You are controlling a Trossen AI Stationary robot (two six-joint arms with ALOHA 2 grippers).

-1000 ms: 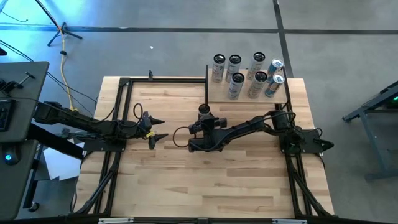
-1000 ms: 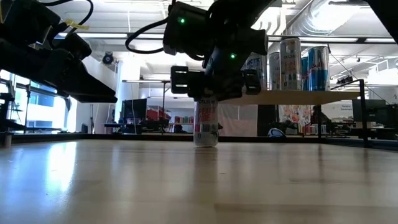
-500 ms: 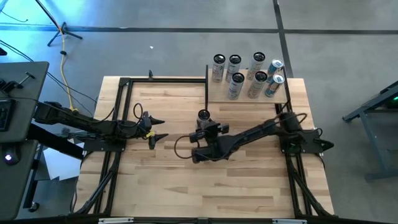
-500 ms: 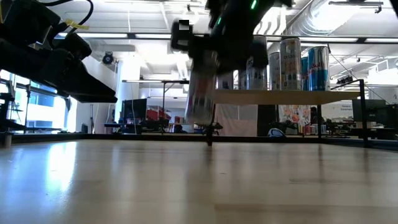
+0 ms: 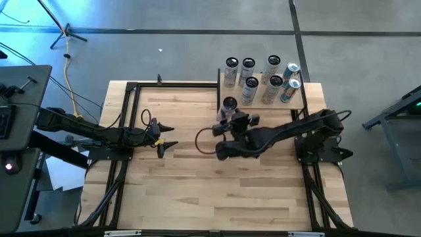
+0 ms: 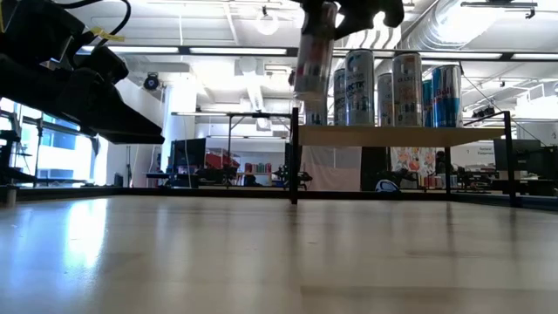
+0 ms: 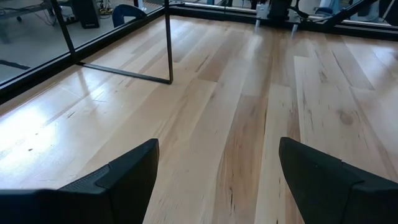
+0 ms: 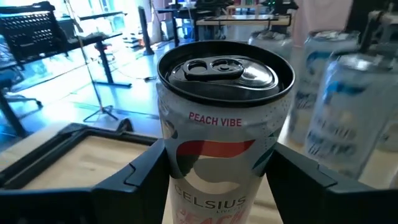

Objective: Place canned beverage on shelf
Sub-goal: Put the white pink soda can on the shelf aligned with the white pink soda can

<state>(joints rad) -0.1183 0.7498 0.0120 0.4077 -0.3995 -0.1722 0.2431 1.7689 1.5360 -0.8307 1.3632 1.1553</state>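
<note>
My right gripper (image 5: 229, 115) is shut on a white Celsius can (image 8: 222, 134). It holds the can high above the table by the near left corner of the shelf (image 5: 263, 103), a small light-wood board on thin black posts. In the low view the can (image 6: 315, 48) hangs above the level of the shelf board (image 6: 392, 135). Several cans (image 5: 258, 82) stand on the shelf. My left gripper (image 5: 166, 135) is open and empty over the table's left part. My right gripper pinches the can's side wall (image 8: 166, 155) between its two fingers (image 8: 140, 177), below the top rim. The fingers come level from the table's near right. The can is lifted clear, nearly upright with a slight tilt, its top up.
The shelf cans (image 6: 397, 87) fill the board's middle and right. A black metal frame (image 5: 131, 89) runs along the tabletop's edges. Bare wood tabletop (image 5: 197, 191) lies between and in front of the arms.
My right gripper has lifted the can off the table and carried it up and toward the far right, to the shelf's near left corner. The can has gone from standing on the table to hanging above shelf height.
</note>
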